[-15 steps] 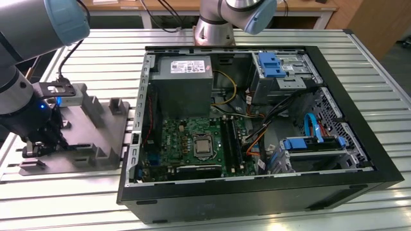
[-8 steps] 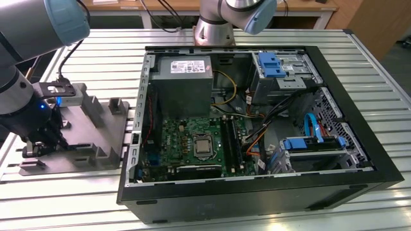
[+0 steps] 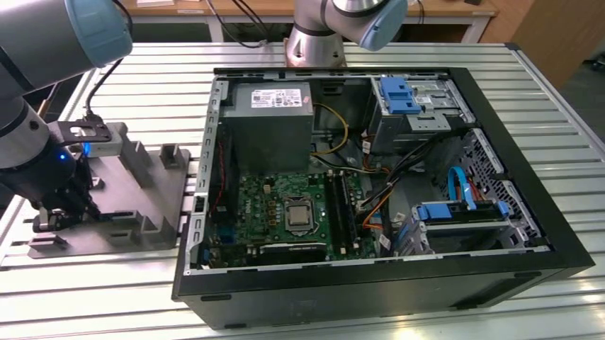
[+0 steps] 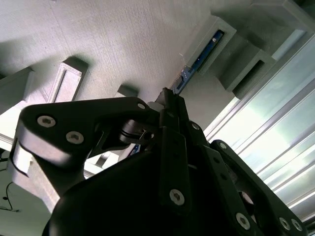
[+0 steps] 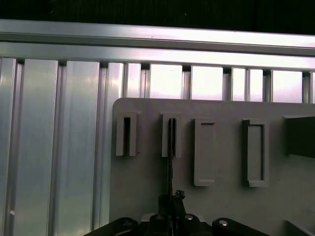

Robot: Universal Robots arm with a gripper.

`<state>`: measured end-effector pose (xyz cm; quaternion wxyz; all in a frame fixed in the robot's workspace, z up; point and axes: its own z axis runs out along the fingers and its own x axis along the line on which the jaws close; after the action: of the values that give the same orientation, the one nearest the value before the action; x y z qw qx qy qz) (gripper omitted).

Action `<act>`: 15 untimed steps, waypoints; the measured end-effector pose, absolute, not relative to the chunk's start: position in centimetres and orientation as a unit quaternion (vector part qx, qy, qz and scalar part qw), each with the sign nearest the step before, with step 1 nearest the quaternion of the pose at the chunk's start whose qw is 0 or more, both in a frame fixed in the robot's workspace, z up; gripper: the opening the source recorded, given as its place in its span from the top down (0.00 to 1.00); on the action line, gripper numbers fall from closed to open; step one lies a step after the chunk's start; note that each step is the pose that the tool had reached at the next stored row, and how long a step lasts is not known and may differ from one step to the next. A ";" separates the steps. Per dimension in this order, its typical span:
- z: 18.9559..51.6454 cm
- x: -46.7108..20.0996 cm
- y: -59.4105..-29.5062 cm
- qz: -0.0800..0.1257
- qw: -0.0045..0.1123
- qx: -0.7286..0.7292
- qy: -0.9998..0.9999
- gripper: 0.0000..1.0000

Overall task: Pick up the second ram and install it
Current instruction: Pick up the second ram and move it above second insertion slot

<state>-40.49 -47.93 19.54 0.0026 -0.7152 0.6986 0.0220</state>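
Note:
The second ram (image 5: 170, 157) is a thin dark stick standing on edge in a slot of the grey fixture plate (image 5: 147, 187). In the second wrist view the ram (image 4: 199, 59) shows bluish in its holder block. My gripper (image 5: 170, 209) is down over the near end of the stick, and its fingers look shut on it (image 4: 170, 98). In the exterior view the gripper (image 3: 59, 216) is low over the fixture plate (image 3: 142, 191) at that view's left, apart from the open computer case (image 3: 378, 273).
Inside the case lies a green motherboard (image 3: 283, 212) with long dark memory slots (image 3: 338, 205) beside the processor, a grey power supply (image 3: 269, 124) and blue drive bays (image 3: 402, 95). The fixture has an empty slot (image 5: 125, 135) beside the ram and raised blocks (image 3: 170, 156). A ribbed aluminium table (image 3: 95, 283) lies underneath.

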 end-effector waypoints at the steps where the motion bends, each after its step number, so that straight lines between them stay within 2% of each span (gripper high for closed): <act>1: 19.5 -40.5 -47.9 0.022 0.003 -0.715 0.699 0.86; 15: 21.5 -40.5 -47.9 0.025 0.005 -0.715 0.699 0.86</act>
<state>-40.49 -47.93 21.55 0.0055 -0.7152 0.6985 0.0248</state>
